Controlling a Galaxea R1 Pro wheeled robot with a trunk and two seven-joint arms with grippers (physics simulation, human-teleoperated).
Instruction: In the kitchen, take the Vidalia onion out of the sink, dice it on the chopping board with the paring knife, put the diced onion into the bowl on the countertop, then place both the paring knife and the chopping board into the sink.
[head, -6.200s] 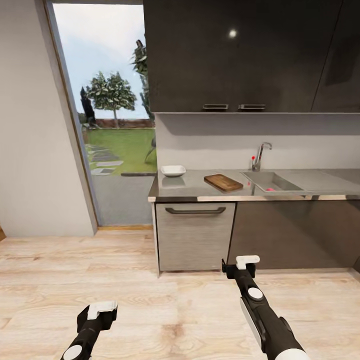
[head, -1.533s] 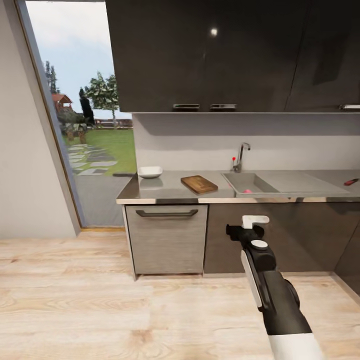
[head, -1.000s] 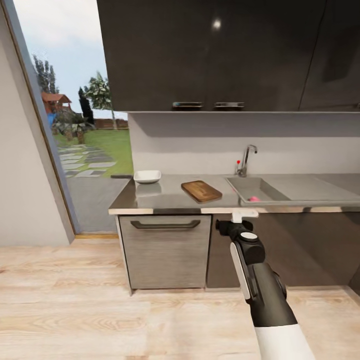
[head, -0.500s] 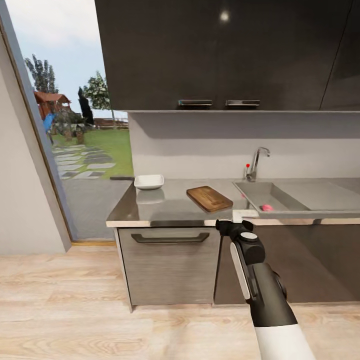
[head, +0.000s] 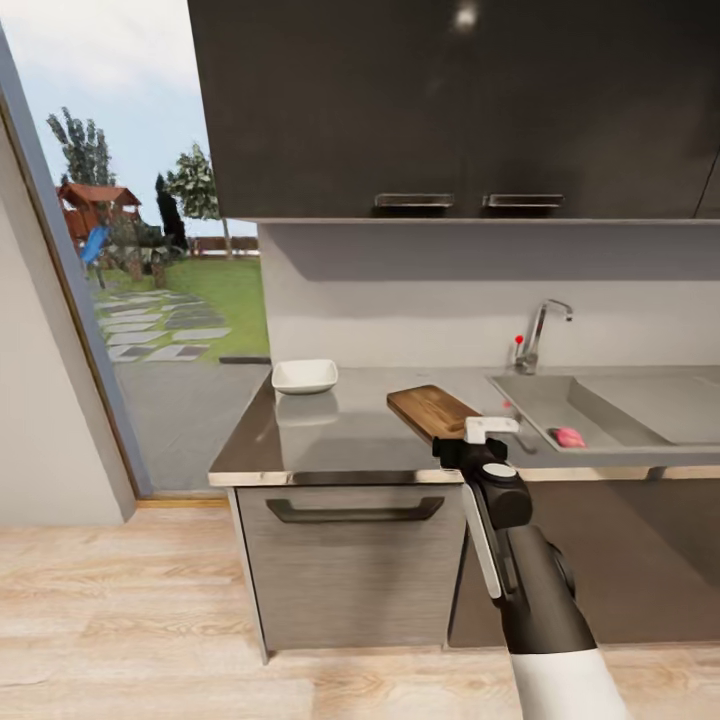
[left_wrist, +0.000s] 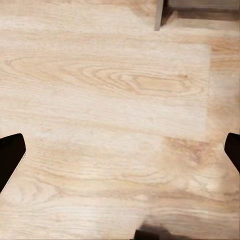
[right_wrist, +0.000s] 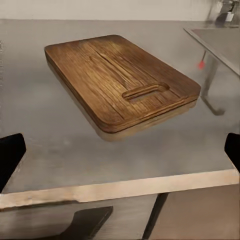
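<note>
Vidalia onion (head: 569, 437): small pink object lying in the sink (head: 640, 428), near its front wall, not yet picked up. Just beside the basin, toward the robot's left, the chopping board (head: 432, 410) lies flat and bare on the countertop (head: 330, 440), slot handle toward the front edge (right wrist view: board (right_wrist: 120, 85), nothing on it). Bowl (head: 305, 376) stands farther left on the same worktop, well apart from the board, apparently vacant. Paring knife: not located in these views. Progress, as judged: 0 of the steps done; retrieval, dicing, transfer to bowl, and return of knife + board to sink all remain. Right gripper (head: 490, 430) is raised at counter-edge height in front of the board, holding nothing; right wrist view shows its 2 fingers wide apart. Left gripper (left_wrist: 120, 155) points at the wooden floor (left_wrist: 115, 90), fingers likewise spread, nothing between. Surroundings: faucet w/ red knob (head: 540, 335) behind the basin, dark wall cabinets (head: 450, 100) overhead, drawer w/ bar handle (head: 355, 512) below, glass door to the garden at left. Obstruction: sink front wall stands btwn gripper and onion; reach likely goes over it.
</note>
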